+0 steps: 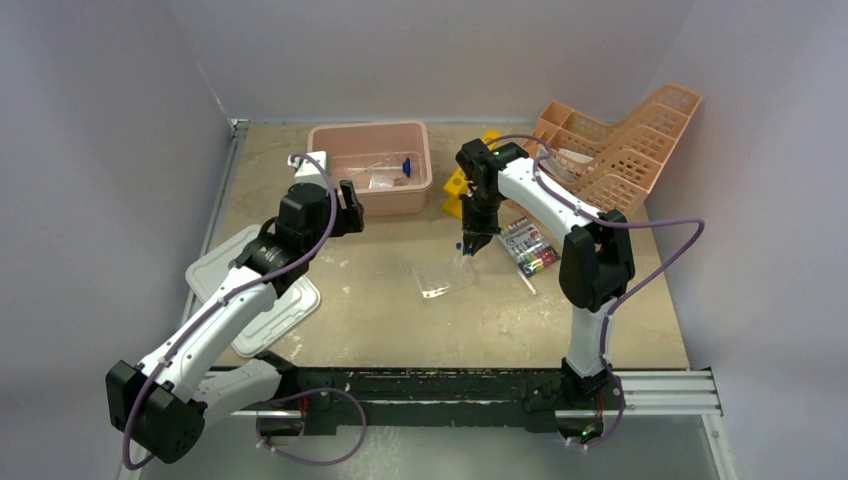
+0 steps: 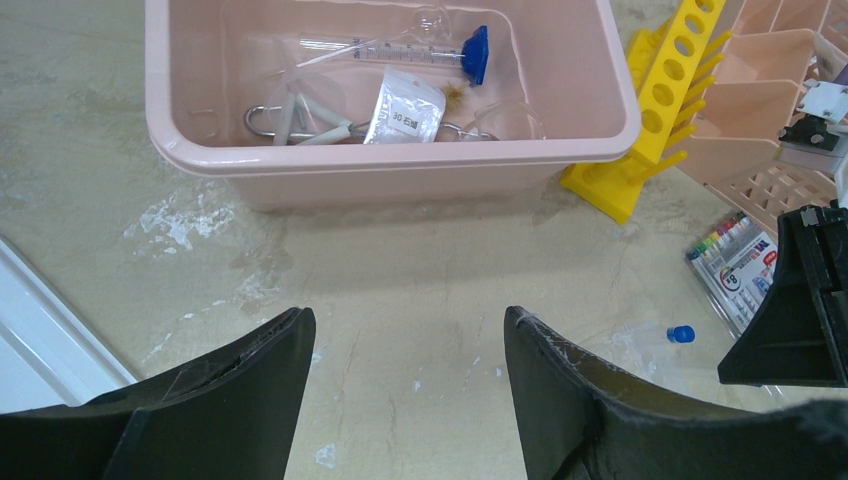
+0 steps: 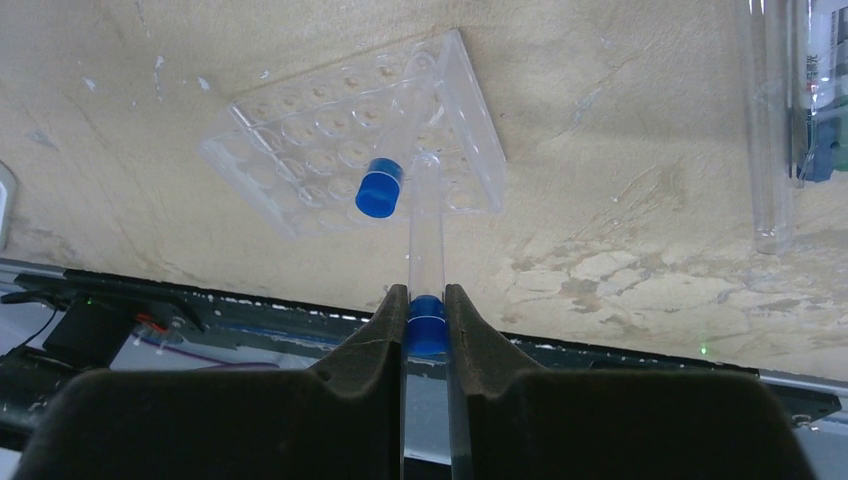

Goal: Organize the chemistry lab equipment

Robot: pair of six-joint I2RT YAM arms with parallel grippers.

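From above, the right gripper (image 1: 470, 243) hangs over the clear well plate (image 1: 440, 280) mid-table. The left gripper (image 2: 408, 320) stands spread and empty, facing the pink tub (image 2: 400, 160). At the right wrist the jaws pinch a blue-capped tube (image 3: 427, 225) by its cap end, best lifted straight, clear of the second tube (image 3: 380, 190) lying on the plate

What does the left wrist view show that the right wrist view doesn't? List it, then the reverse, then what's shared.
Left wrist only: the pink bin holding a measuring cylinder and small bag, the yellow rack, the open left gripper. Right wrist only: the right gripper seen close, shut on a blue-capped tube pointing at the well plate. Both: the table.
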